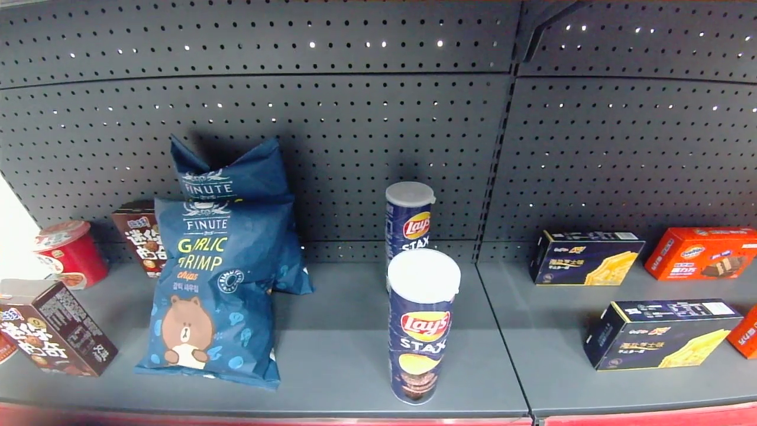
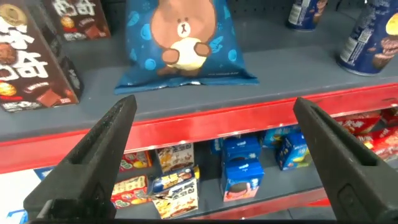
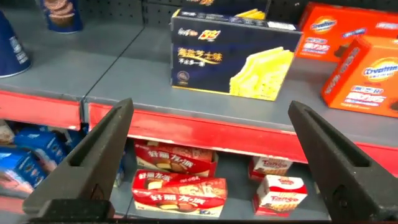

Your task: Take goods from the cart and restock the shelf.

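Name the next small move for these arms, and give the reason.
Probably pull both arms back from the shelf and turn toward the cart: the left gripper and right gripper both hang open and empty before the shelf edge, so there is nothing to place yet.

Right end effector (image 3: 210, 106), jaws spread wide, in the foreground; a dark blue box (image 3: 233, 59) is seen mid-frame on the grey shelf (image 3: 124, 74), orange boxes (image 3: 367, 68) beside it.
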You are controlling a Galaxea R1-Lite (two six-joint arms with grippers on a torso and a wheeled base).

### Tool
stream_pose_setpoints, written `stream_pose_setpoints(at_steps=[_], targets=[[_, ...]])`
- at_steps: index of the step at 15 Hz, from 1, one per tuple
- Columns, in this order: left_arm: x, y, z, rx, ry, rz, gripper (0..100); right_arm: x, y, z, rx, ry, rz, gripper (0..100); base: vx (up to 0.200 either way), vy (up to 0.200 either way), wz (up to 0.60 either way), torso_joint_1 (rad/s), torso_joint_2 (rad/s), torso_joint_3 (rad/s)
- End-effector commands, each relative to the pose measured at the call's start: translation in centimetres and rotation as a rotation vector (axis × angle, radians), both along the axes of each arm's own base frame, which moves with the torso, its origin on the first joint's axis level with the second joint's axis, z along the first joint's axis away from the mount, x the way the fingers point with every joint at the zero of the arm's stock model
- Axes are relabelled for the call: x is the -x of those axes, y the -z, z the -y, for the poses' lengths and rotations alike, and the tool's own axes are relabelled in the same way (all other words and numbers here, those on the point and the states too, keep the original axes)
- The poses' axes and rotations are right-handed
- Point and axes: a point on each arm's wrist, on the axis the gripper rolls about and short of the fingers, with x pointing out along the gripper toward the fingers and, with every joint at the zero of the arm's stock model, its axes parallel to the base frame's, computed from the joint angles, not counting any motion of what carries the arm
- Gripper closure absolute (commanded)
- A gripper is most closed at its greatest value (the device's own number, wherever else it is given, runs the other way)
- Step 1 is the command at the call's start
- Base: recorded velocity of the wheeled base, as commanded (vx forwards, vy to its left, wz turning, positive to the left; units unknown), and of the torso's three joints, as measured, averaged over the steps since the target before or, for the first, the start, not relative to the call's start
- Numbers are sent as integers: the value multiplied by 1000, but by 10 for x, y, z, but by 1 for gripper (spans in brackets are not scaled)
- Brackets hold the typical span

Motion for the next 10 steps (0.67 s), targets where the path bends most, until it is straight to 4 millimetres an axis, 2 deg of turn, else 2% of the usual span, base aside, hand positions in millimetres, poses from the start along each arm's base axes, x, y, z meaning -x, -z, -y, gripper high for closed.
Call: stream_pose_setpoints(at_steps=[1, 10], targets=[[0, 0, 0, 3, 0, -3, 0, 0, 0, 0, 1, 0, -1, 0, 0, 0, 0, 0, 0, 0], [-1, 0, 0, 37, -2, -5, 0, 0, 0, 0, 1, 0, -1, 0, 0, 0, 0, 0, 0, 0]])
